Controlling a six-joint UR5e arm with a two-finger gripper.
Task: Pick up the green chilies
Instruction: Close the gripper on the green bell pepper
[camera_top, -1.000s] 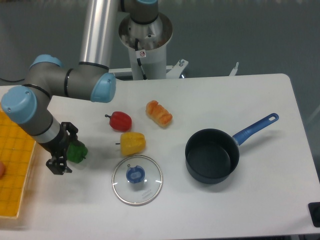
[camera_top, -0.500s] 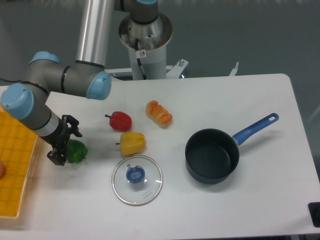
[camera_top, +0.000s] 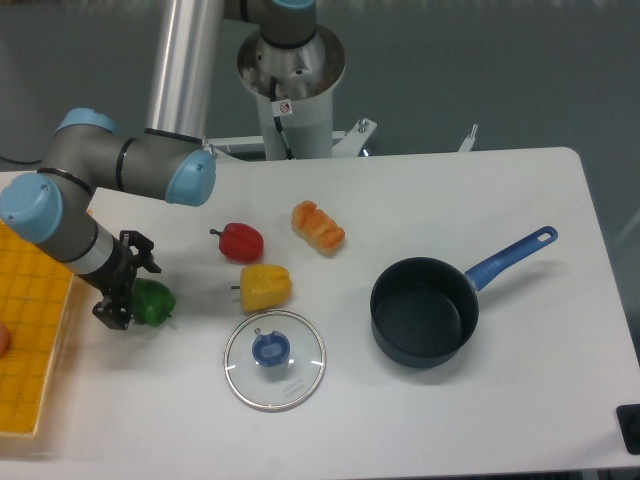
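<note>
Nearest the front edge of the white counter (camera_top: 430, 420): round glass lid (camera_top: 274, 359) with blue knob, lying flat. Right of it, well apart: dark saucepan (camera_top: 425, 311), upright, blue handle angled up to the right.

At the left edge: yellow gridded tray (camera_top: 28, 340), partly cut off by the frame.

Left-centre, just right of the tray: green chilies (camera_top: 155, 302), one small glossy bright-green rounded pepper, resting on the counter. Black gripper (camera_top: 122, 292) pressed against its left side, partly covering it; fingers (camera_top: 110, 314) set about the pepper, though whether clamped on it or merely beside it cannot be told from this view.

Mid-counter: yellow pepper (camera_top: 265, 286), just above the lid, near the green one but apart. Red pepper (camera_top: 240, 241), just beyond the yellow one, stem to the left. Orange ridged bread-like piece (camera_top: 318, 226), right of the red pepper, lying at a slant.

Farther back: grey arm (camera_top: 110, 175) with blue joint caps, bent over the left side. Silver base column (camera_top: 291, 70) behind the counter's rear edge.
</note>
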